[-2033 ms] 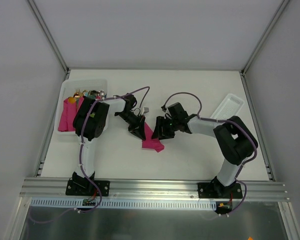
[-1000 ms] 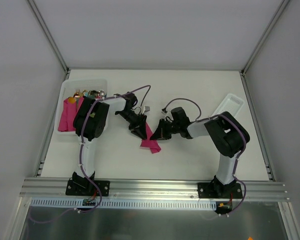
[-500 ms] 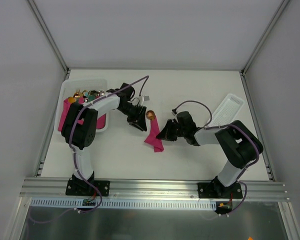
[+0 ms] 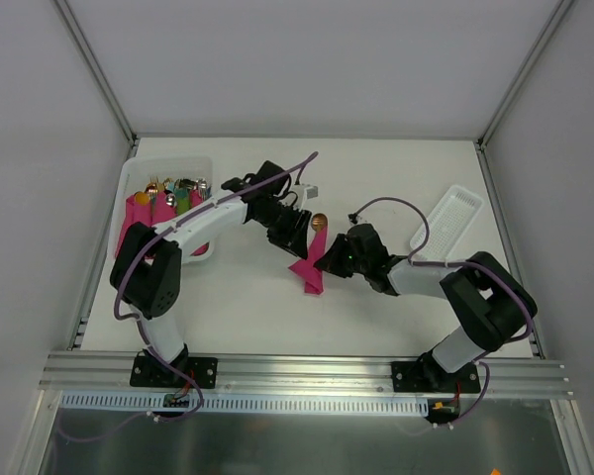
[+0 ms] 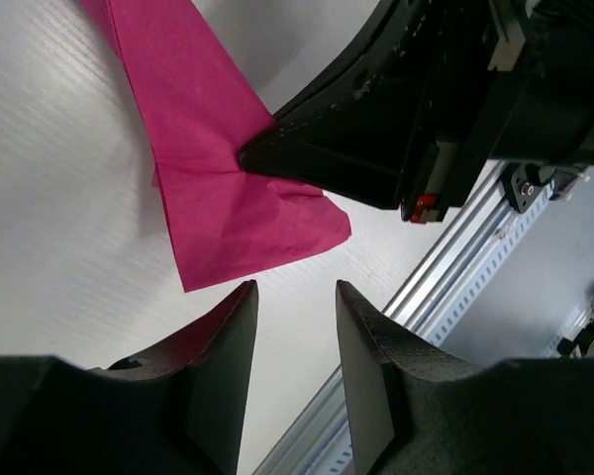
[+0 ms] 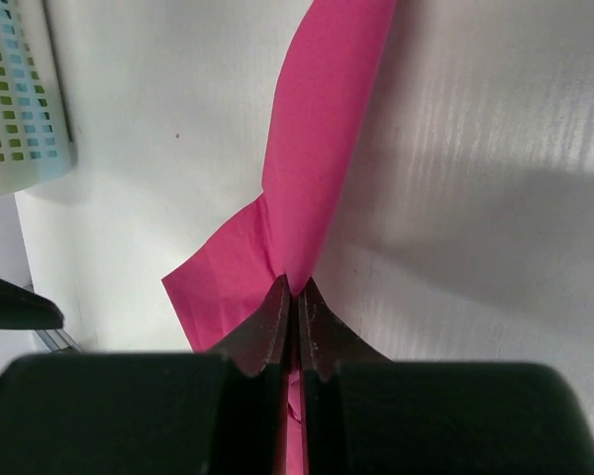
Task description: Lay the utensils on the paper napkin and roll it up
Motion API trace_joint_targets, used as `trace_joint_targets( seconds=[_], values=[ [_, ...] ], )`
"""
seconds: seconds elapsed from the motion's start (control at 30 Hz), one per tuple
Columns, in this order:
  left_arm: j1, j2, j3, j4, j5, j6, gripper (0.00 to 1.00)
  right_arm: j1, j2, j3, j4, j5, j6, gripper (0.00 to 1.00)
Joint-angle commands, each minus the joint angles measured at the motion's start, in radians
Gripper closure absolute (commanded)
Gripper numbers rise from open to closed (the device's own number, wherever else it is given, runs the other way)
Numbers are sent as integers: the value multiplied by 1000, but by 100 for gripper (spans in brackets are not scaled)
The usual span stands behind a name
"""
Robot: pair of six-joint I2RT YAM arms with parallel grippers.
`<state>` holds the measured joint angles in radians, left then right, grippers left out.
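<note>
The paper napkin point(image 4: 307, 272) lies near the middle of the white worktop point(image 4: 238, 307), between the two arms. It is folded into a narrow magenta strip that runs from far to near. A round gold-copper spoon bowl of the utensils point(image 4: 319, 221) shows at the strip's far end; the rest of the set is hidden in the fold. The left gripper point(image 4: 299, 240) hangs just above the strip's far part. In the left wrist view its jaws stand parted with only bare worktop between them and nothing held point(image 5: 295, 292), and the flared near corner of the napkin point(image 5: 213, 178) lies just past its fingertips. The right gripper point(image 4: 327, 262) comes in low from the right, its jaws clenched on the napkin's edge point(image 6: 292, 287). The sheet point(image 6: 322, 139) runs away from the pinched tips, and small creases spread from the pinch point point(image 5: 252, 156). A white bin point(image 4: 173, 161) at the far left holds pink napkin bundles point(image 4: 136, 213) with cutlery tips. A white perforated tray point(image 4: 445, 218) lies at the far right, well apart from the napkin.
</note>
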<state>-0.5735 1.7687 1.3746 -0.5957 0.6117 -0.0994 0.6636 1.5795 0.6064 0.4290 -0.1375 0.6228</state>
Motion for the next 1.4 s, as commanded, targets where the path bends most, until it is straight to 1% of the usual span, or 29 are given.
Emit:
trace_joint_targets(
  seconds=[0.0,0.1,0.27,0.6,0.87,1.0,1.03,1.1,1.13,1.37],
  values=[
    [-25,49,46,17,-82,-104,62,10,0,15,22,75,32,100],
    [-42,110,69,30,-106,-152,64,16,23,-2,42,73,54,100],
    [-43,208,89,60,-58,-200,65,19,40,-22,93,61,81,100],
    [-20,274,67,70,-41,-221,62,-1,33,-79,194,16,156,100],
    [7,327,60,79,3,-230,59,-38,79,-151,402,-59,255,100],
    [24,334,43,108,63,-246,56,-53,115,-174,491,-83,310,100],
    [32,334,37,137,118,-261,55,-55,141,-181,542,-88,324,100],
    [40,333,12,171,167,-279,54,-62,174,-192,605,-103,353,100],
    [43,334,6,204,216,-295,54,-62,207,-197,664,-106,386,100],
    [54,336,-46,250,264,-332,52,-68,330,-226,869,-117,488,100]
  ],
)
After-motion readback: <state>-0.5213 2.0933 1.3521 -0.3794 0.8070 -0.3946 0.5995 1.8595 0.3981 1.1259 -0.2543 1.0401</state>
